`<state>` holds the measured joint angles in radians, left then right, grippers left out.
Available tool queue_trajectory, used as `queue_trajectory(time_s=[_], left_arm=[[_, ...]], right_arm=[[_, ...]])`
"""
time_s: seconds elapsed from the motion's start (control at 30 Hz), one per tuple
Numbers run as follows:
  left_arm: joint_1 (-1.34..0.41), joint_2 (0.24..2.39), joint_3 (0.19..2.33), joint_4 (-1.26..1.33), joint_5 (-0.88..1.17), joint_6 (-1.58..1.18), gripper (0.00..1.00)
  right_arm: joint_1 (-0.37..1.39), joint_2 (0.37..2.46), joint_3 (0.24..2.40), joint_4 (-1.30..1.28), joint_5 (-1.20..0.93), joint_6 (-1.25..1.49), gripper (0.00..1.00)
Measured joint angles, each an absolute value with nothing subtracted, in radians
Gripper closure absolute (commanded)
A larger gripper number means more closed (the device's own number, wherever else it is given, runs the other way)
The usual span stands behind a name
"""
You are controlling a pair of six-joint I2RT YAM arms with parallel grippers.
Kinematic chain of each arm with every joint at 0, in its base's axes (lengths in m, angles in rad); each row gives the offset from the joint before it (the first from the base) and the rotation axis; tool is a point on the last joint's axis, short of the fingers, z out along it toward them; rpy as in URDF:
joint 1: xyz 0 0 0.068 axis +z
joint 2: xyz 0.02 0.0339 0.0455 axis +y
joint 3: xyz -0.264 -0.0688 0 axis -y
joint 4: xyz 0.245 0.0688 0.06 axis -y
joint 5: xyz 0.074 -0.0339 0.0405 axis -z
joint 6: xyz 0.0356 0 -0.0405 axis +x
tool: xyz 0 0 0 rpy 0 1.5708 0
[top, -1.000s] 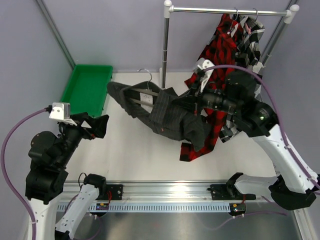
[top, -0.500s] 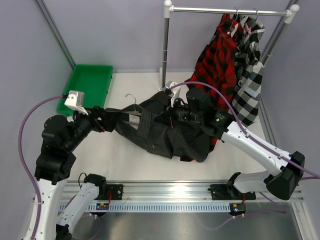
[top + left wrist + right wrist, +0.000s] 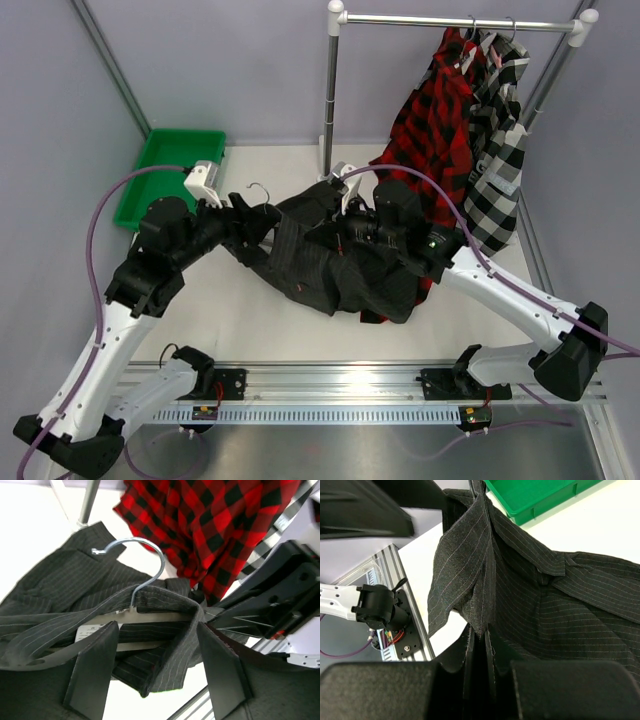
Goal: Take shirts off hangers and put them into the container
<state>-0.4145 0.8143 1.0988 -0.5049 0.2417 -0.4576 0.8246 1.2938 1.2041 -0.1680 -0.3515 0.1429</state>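
A white bench point(image 3: 250, 310) fills the overhead view, with my two robot arms reaching in from its near edge. A metal clothes rail point(image 3: 455, 19) stands at the far right, beyond my right claw point(image 3: 338, 226).

A charcoal shirt point(image 3: 330, 270) with faint pinstripes is bunched on the bench between the two claws, partly lifted. A red plaid shirt point(image 3: 425, 120) hangs from the rail just behind the right claw, and its hem reaches down to the charcoal shirt. A black-and-white plaid shirt point(image 3: 500, 150) hangs beside it, farther from that claw.

A green tray point(image 3: 160, 165) sits on the bench, off to the outer side of my left claw point(image 3: 262, 218). From the right wrist, it lies ahead of the right claw, past the shirt. No shirt lies in it.

The right claw is clenched on a fold of the charcoal shirt, with the cloth pinched between its fingers point(image 3: 450, 655).

The left claw is released. Its fingers point(image 3: 95, 665) stand apart on either side of the shirt's collar. I cannot tell whether they touch the cloth.

A hanger point(image 3: 150, 565) is still inside the charcoal shirt. Its metal hook curls up out of the collar, just ahead of the left claw.
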Motion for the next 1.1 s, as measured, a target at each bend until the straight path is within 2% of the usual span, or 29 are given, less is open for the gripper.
queue_trajectory(time_s=[0.3, 0.37, 0.6, 0.77, 0.9, 1.0, 1.03, 1.07, 1.1], left_arm=[[-0.508, 0.928, 1.099, -0.487, 0.086, -0.385, 0.46], [-0.509, 0.93, 1.099, -0.478, 0.073, -0.377, 0.51], [-0.525, 0.933, 1.099, -0.45, 0.064, -0.369, 0.58], [-0.56, 0.951, 1.099, -0.441, 0.049, -0.369, 0.61], [-0.589, 0.962, 1.099, -0.438, 0.036, -0.368, 0.69], [-0.609, 0.969, 1.101, -0.436, 0.015, -0.362, 0.85], [-0.613, 0.973, 1.106, -0.437, 0.008, -0.361, 0.95], [-0.617, 0.978, 1.111, -0.439, -0.001, -0.359, 1.0], [-0.621, 0.982, 1.117, -0.44, -0.007, -0.349, 1.0]], right_arm=[[0.825, 1.246, 1.168, -0.162, -0.352, 0.146, 1.0], [0.825, 1.234, 1.159, -0.161, -0.352, 0.146, 1.0], [0.825, 1.195, 1.14, -0.155, -0.351, 0.147, 1.0], [0.825, 1.188, 1.134, -0.157, -0.351, 0.15, 1.0], [0.825, 1.185, 1.131, -0.162, -0.351, 0.153, 1.0], [0.825, 1.185, 1.128, -0.163, -0.351, 0.154, 1.0], [0.825, 1.184, 1.127, -0.163, -0.35, 0.154, 1.0], [0.825, 1.184, 1.127, -0.163, -0.348, 0.154, 1.0], [0.825, 1.184, 1.126, -0.162, -0.347, 0.155, 1.0]])
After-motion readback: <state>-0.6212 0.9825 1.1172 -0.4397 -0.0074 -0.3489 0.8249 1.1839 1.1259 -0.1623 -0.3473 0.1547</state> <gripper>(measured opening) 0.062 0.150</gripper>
